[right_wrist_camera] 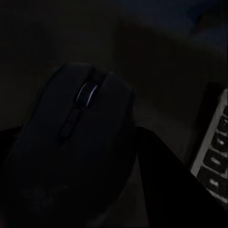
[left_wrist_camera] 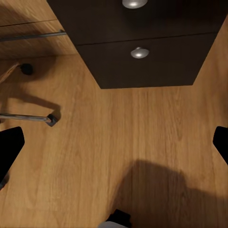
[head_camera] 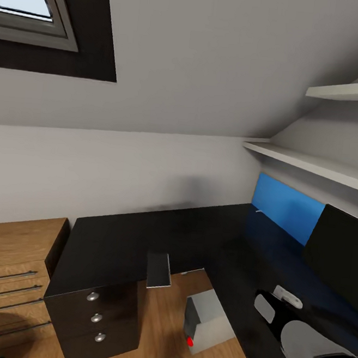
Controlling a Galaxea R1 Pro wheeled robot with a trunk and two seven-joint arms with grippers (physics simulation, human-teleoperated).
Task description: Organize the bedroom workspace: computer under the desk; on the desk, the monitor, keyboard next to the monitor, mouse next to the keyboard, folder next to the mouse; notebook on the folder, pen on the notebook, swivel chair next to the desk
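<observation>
We read no writing anywhere. Our right jaws straddled the mouse [right_wrist_camera: 78, 142] on the tabletop [head_camera: 140, 241] beside the keyboard [right_wrist_camera: 216, 156]; grip unclear. Left jaws stood open over bare floor [left_wrist_camera: 142, 142] beside the drawers [left_wrist_camera: 142, 52].

No text, label, brand, number or sign can be read in any of the views. The small rounded black mouse [right_wrist_camera: 76, 147] carries a faint pale mark on its dark shell near its rear, too dim to make out as letters. The slim dark keyboard with a silvery edge [right_wrist_camera: 216, 154] shows a few key caps, but their legends are too dark and blurred to read. The boxy light-grey computer tower [head_camera: 204, 322] bears a plain round red dot on its front, without writing.
</observation>
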